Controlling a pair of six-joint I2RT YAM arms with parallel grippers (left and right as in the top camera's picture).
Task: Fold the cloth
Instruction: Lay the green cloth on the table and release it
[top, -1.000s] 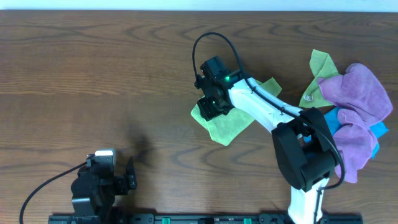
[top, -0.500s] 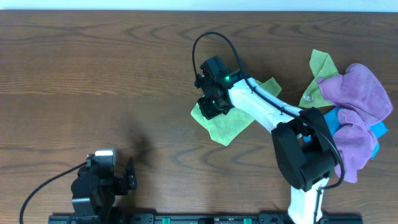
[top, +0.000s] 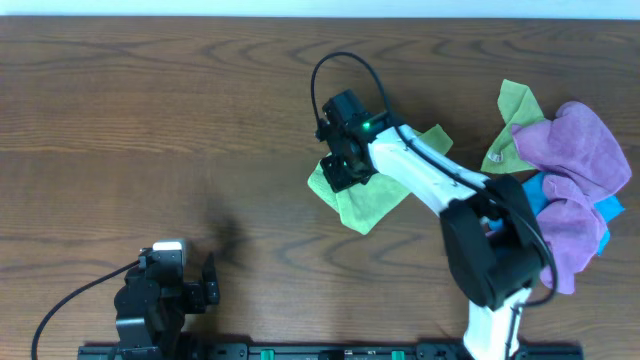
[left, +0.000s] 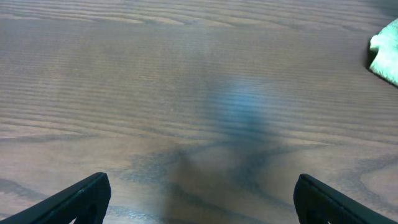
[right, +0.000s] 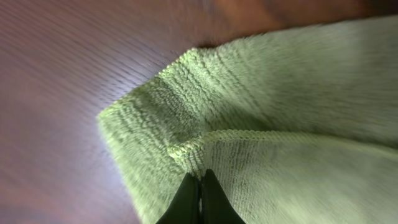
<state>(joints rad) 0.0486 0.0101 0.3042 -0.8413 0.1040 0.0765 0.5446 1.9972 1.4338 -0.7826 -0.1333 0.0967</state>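
The lime-green cloth (top: 368, 205) lies on the brown wooden table near the middle, partly under my right arm. My right gripper (top: 338, 172) is at its left end, shut on a raised corner of the cloth. In the right wrist view the fingertips (right: 200, 180) pinch a folded edge of the cloth (right: 280, 124). My left gripper (top: 205, 285) is parked at the table's front left, open and empty. In the left wrist view its fingers (left: 199, 199) are wide apart over bare wood, with a green cloth corner (left: 385, 53) at the far right.
A pile of cloths lies at the right edge: purple cloths (top: 575, 170), a second lime-green cloth with a small white tag (top: 510, 125) and a blue cloth (top: 605, 215). The right arm's base (top: 495, 250) stands at the front right.
My right gripper has shifted very slightly to the right with the cloth corner in it. The left arm has not moved.
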